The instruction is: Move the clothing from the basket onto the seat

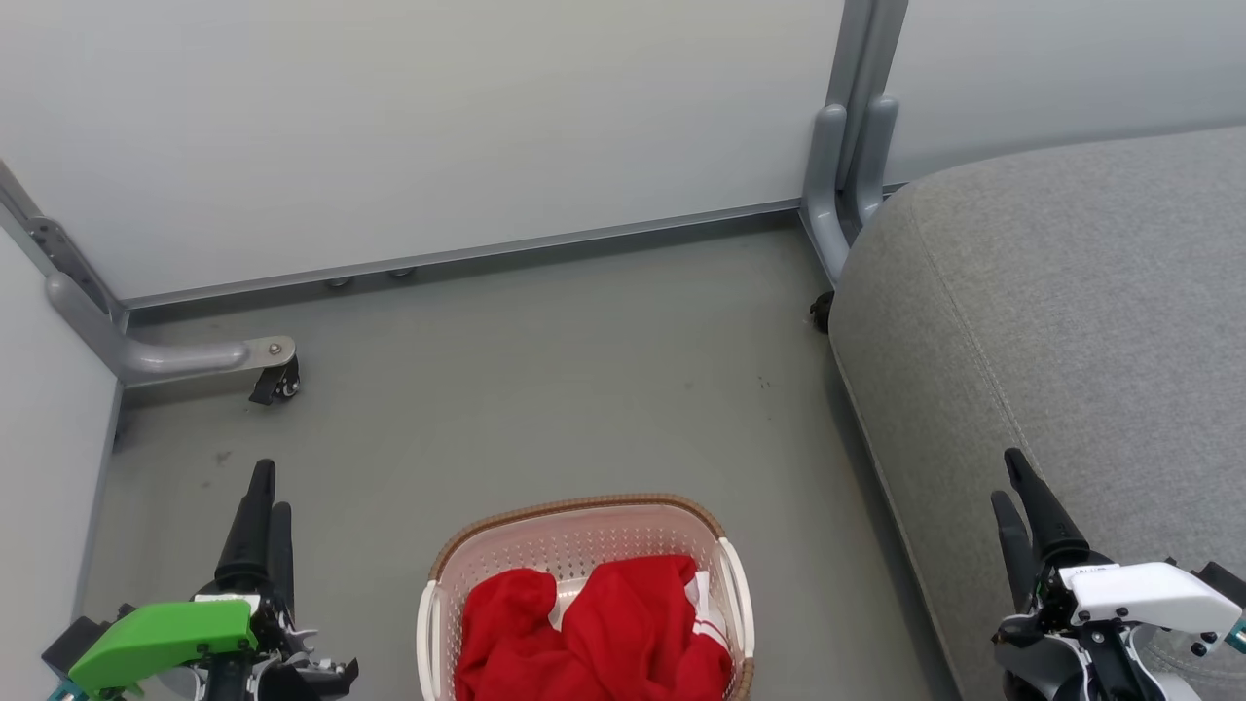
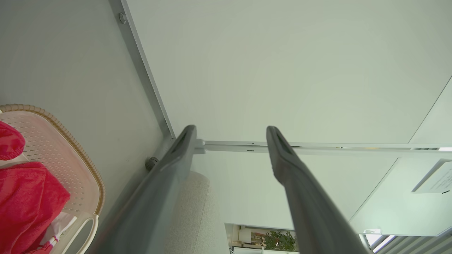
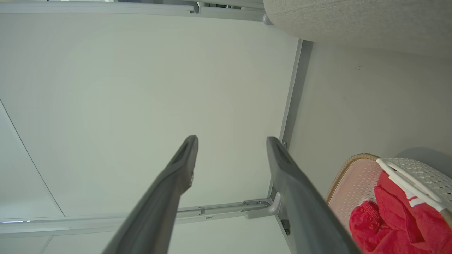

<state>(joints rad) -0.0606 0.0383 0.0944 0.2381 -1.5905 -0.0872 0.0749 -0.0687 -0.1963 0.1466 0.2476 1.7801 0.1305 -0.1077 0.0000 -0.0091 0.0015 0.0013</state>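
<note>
Nothing moved yet: the clothing point(image 1: 604, 623) sits heaped in the basket point(image 1: 574, 506)
Left claw point(image 1: 272, 487) hangs with its fingers parted and nothing between them, and the right claw point(image 1: 1006, 477) is spread just as wide and empty too; the basket lies low between the two claws, a bit nearer the left one, while the seat point(image 1: 1071, 292) stretches under and ahead of the right claw with no red on it, so I'd say the whole transfer is left to do
</note>
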